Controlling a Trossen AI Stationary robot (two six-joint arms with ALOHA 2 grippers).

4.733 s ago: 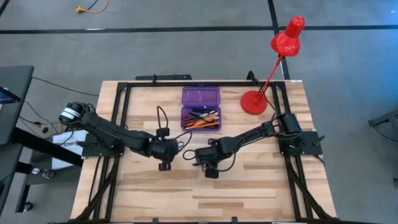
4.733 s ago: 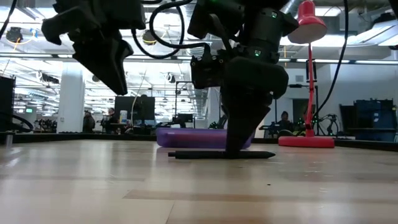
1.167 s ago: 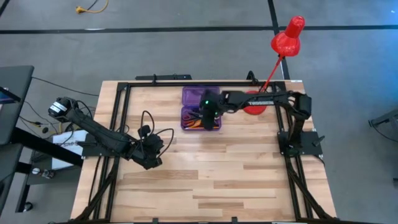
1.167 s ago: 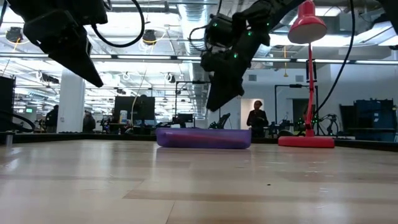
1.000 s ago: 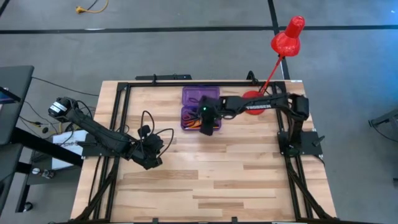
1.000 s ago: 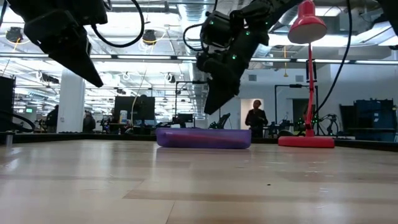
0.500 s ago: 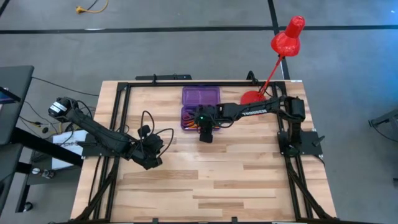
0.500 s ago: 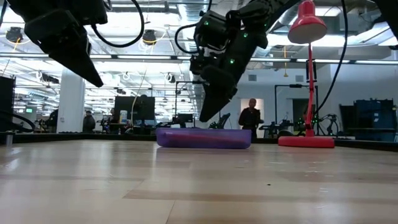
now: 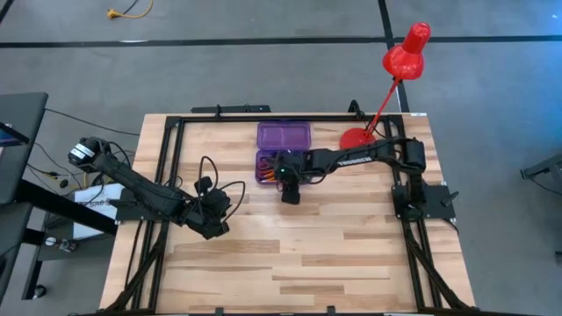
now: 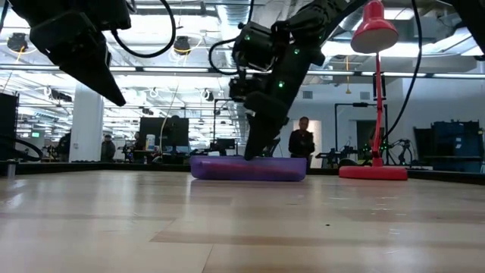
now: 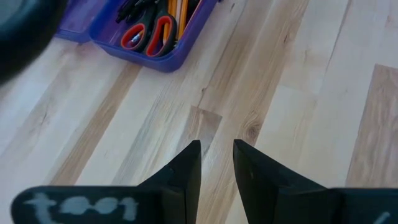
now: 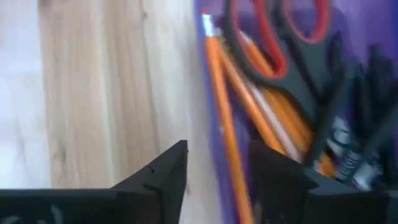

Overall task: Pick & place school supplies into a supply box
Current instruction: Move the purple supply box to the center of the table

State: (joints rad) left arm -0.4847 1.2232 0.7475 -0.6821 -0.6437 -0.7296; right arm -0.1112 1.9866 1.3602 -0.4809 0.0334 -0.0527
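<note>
Purple translucent supply box (image 9: pixel 284 152) sits open at the far middle of the table (image 9: pixel 351 254), lid flat behind the tray; the tray holds orange pencils (image 12: pixel 231 143), red-handled scissors (image 12: pixel 273 43) and black pens (image 12: pixel 364 93). Right gripper (image 9: pixel 289 186) hangs at the tray's near edge, fingers parted with nothing between them, pencils and tray wall directly ahead of the gap in its wrist view. Left gripper (image 9: pixel 211 221) waits above bare wood well to the near-left of the box, fingers a narrow gap apart and empty; red desk lamp (image 9: pixel 386 83) stands to the right of the box.
</note>
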